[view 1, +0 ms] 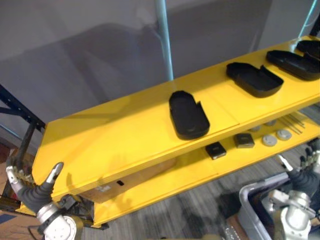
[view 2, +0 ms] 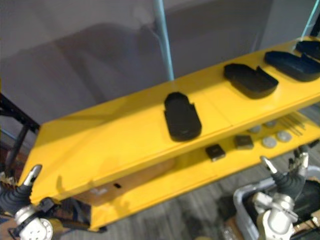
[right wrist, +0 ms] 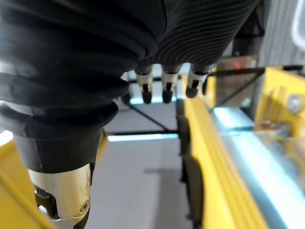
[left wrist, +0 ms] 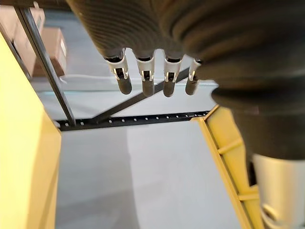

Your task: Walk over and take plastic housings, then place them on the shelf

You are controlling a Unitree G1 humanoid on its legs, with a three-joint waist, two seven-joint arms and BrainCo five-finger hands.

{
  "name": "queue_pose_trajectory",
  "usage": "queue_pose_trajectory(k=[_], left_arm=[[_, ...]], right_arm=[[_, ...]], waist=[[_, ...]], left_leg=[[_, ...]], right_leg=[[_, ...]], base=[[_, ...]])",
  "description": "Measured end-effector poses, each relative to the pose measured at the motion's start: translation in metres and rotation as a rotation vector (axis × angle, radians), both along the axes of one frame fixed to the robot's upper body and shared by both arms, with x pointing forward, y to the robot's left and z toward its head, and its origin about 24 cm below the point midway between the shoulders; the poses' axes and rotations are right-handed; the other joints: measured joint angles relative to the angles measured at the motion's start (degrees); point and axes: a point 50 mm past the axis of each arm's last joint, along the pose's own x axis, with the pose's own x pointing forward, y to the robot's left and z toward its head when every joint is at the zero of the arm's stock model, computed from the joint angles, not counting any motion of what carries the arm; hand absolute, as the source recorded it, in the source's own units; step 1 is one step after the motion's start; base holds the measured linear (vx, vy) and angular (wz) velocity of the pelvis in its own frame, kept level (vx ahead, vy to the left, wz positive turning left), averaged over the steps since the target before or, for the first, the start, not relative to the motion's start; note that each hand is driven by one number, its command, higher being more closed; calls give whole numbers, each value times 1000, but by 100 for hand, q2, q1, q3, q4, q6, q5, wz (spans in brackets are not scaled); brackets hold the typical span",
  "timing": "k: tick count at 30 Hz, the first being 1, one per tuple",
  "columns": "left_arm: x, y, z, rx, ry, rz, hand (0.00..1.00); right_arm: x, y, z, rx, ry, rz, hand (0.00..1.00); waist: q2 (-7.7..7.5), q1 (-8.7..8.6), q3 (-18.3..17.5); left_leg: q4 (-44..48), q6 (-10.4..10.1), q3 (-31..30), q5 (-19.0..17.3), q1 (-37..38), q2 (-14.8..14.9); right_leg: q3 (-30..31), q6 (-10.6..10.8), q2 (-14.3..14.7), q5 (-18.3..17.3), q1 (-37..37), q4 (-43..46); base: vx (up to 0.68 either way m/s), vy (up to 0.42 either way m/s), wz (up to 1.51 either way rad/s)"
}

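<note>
Black oval plastic housings (view 1: 189, 116) lie in a row, well apart, on the top board of the yellow metal shelf (view 1: 115, 145), while the left hand (view 1: 36, 195) and right hand (view 1: 301, 181) hang low at either end w/ fingers loose and nothing held. Judged from that, the robot is between placings, i.e. at the fetch step. Next move prob. calls for turning to a supply, maybe the grey plastic bin (view 1: 248, 200) by the right hand, though its contents can't be made out, and closing fingers round another housing.
</note>
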Motion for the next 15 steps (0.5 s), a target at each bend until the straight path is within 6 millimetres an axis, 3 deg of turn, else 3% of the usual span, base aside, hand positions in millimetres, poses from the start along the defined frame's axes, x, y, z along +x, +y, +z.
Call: queue_pose_trajectory(k=[6, 9, 15], left_arm=[[5, -3, 2, -8, -23, -13, 0], [9, -4, 5, -9, -45, -20, 0], [15, -9, 6, -23, -61, -39, 0]], right_arm=[[3, 10, -2, -12, 19, 50, 0], [13, 22, -3, -46, 52, 119, 0], [35, 52, -13, -66, 100, 276, 0]], waist=[[-133, 14, 85], [-271, 47, 213], [-377, 109, 277]], left_leg=[[-40, -12, 12, -10, 52, 54], [-38, -19, 9, -14, 81, 75], [-63, -20, -107, -12, 58, 79]], right_leg=[[4, -18, 80, 76, 120, -205], [1, -32, 108, 98, 195, -252], [-134, -32, 157, 174, 321, -446]], base=[[-1, -4, -1], [0, 0, 0], [10, -8, 9]])
